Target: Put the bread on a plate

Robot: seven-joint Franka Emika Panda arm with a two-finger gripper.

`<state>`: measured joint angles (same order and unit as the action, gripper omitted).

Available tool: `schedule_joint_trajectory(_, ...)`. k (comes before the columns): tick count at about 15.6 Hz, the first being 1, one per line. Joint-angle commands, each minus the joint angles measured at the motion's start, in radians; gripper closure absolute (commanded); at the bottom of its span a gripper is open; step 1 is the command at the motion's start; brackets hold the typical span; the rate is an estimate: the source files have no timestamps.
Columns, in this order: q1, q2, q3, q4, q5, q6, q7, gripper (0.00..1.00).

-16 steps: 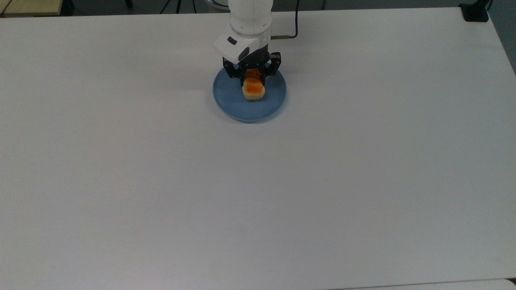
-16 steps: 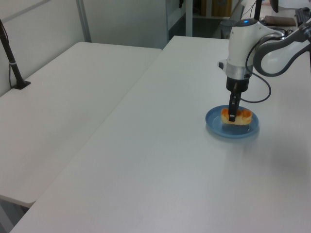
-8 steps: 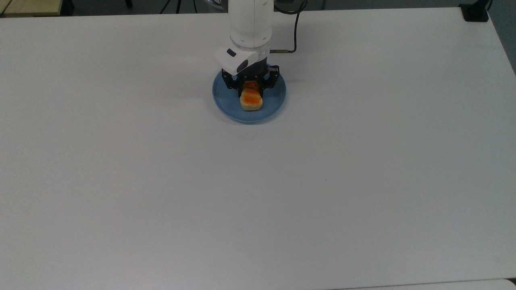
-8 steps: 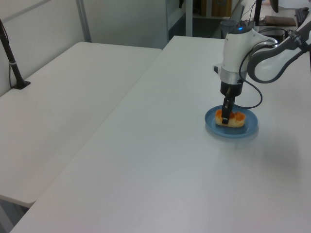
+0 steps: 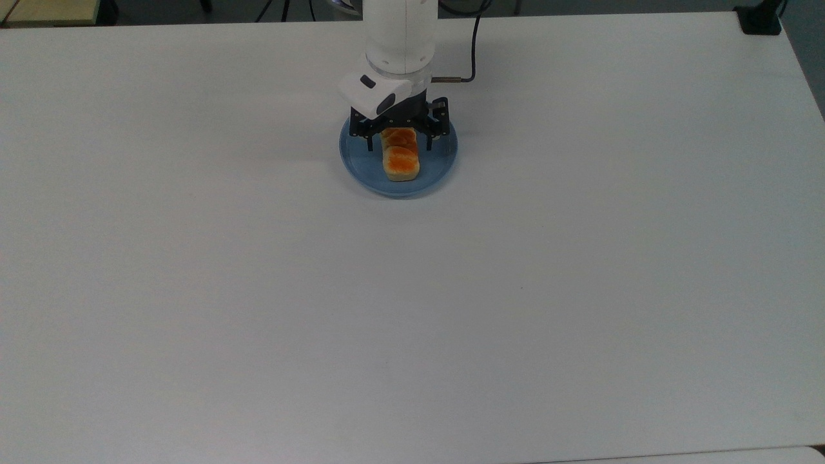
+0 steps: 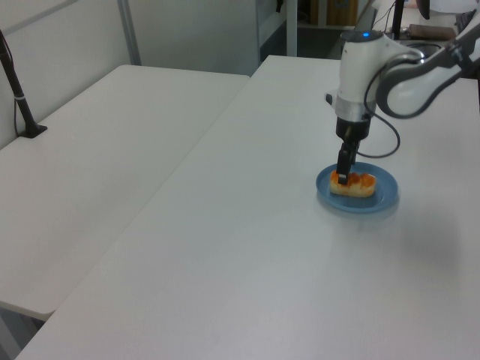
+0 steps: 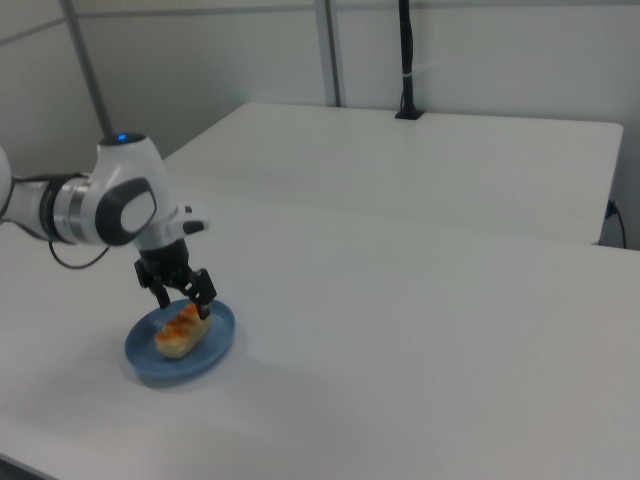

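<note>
The bread (image 5: 400, 161), a small loaf with an orange-brown top, lies flat on the light-blue plate (image 5: 440, 161) near the table's far edge in the top view. My gripper (image 5: 399, 143) stands open just over the loaf's far end, one finger on each side with a gap to the bread. The left view has the bread (image 6: 355, 184) on the plate (image 6: 382, 197) with the gripper (image 6: 343, 177) at its left end. In the right view the gripper (image 7: 186, 299) hangs slightly above the bread (image 7: 180, 331) and the plate (image 7: 216, 340).
The white table (image 5: 412, 290) spreads wide in front of the plate. A black cable (image 5: 474, 45) runs behind the arm. A second white table (image 6: 97, 150) adjoins on the left view's left, with a black post (image 6: 19, 105) clamped on it.
The fingers spread apart and let go of the bread, which now lies flat on the plate. The gripper has lifted slightly.
</note>
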<state>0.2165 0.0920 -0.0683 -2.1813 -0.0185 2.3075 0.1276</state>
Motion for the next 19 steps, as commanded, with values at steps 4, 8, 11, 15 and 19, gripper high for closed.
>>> schedule_joint_trajectory(4, -0.039, -0.021, -0.011, 0.262, -0.023, -0.315, 0.001, 0.0)
schedule_joint_trajectory(8, -0.068, -0.029, -0.013, 0.426, -0.077, -0.511, -0.031, 0.0)
schedule_joint_trajectory(11, -0.101, -0.04, -0.015, 0.5, -0.074, -0.611, -0.118, 0.0)
schedule_joint_trajectory(15, -0.105, -0.08, -0.015, 0.543, -0.074, -0.686, -0.123, 0.0)
schedule_joint_trajectory(19, -0.106, -0.115, -0.018, 0.546, -0.064, -0.721, -0.123, 0.0)
